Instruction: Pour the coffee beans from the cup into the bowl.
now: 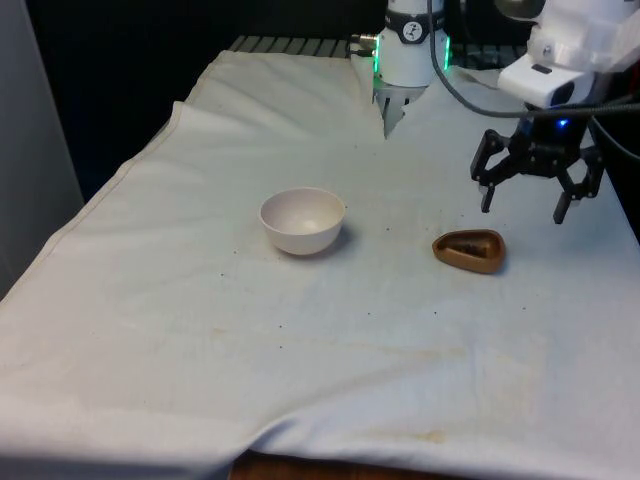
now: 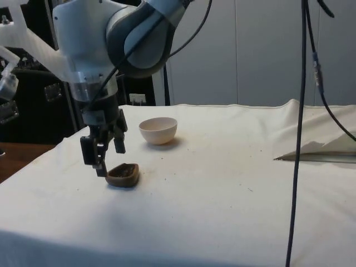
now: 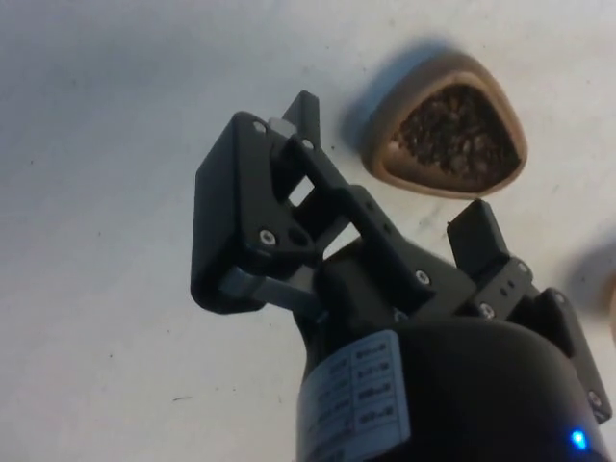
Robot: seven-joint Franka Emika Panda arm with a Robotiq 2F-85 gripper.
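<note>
A brown, rounded-triangular cup (image 1: pixel 468 250) (image 2: pixel 123 174) (image 3: pixel 446 125) stands upright on the white cloth, with dark coffee beans inside. A white bowl (image 1: pixel 302 220) (image 2: pixel 158 130) sits apart from it, toward the front view's left, and its inside looks bare. My gripper (image 1: pixel 525 210) (image 2: pixel 105 158) (image 3: pixel 390 164) hangs open a little above the cloth. It is just beside the cup, toward the front view's right. Nothing is between its fingers, and it does not touch the cup.
The cloth (image 1: pixel 200 330) is wrinkled, with a raised fold (image 1: pixel 385 120) near the robot's base. A black cable (image 2: pixel 300 139) hangs down in the side view. The table's front edge (image 1: pixel 300 465) shows under the cloth.
</note>
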